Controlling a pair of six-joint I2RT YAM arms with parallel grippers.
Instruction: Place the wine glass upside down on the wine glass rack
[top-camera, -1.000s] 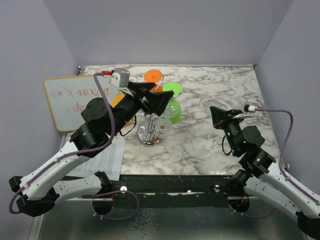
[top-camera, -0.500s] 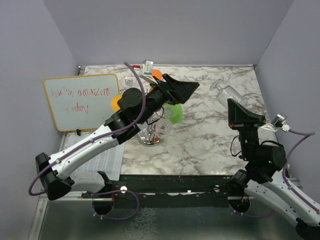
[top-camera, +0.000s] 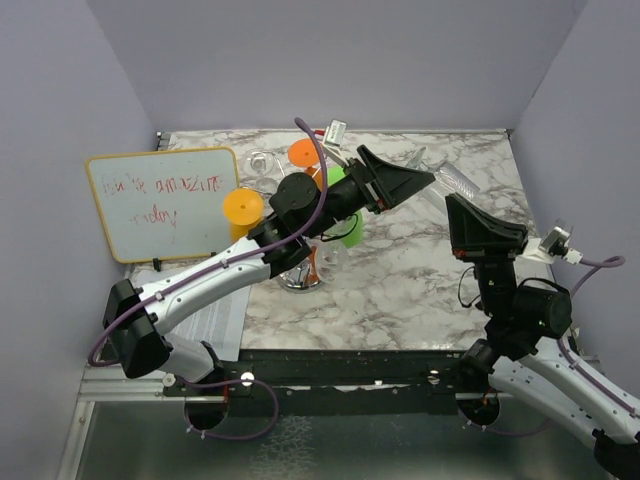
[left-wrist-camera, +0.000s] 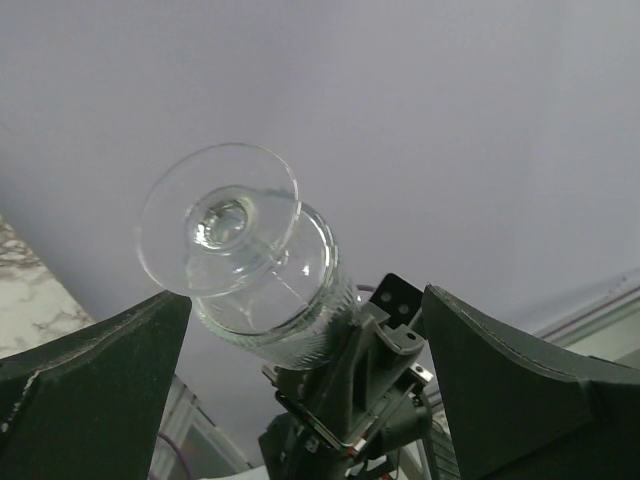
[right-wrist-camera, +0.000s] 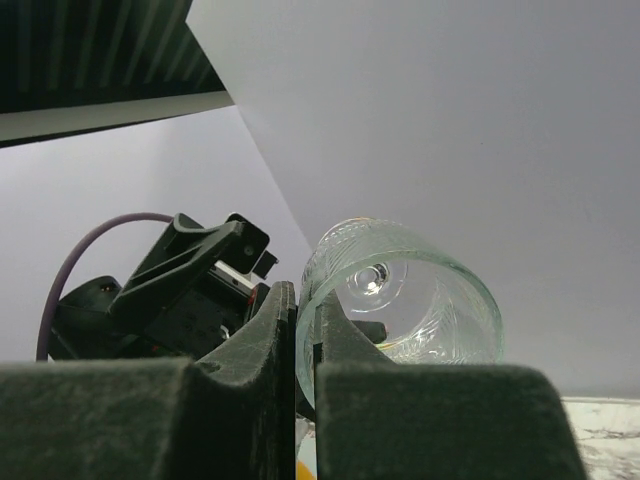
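A whiteboard (top-camera: 160, 200) scribbled with red writing sits at the left edge of the white-and-grey marbled surface (top-camera: 430, 290), and a printed sheet of paper (top-camera: 215, 315) lies at the near-left corner. Near the middle are two orange discs (top-camera: 243, 207) (top-camera: 303, 153) and a green plastic piece (top-camera: 352, 230).

Clear wine glass (top-camera: 450, 178) with ribbed bowl: raised in the air, far right of centre, tilted, foot pointing left. Chrome wine glass rack (top-camera: 297, 278): upright, left of centre, partly hidden.
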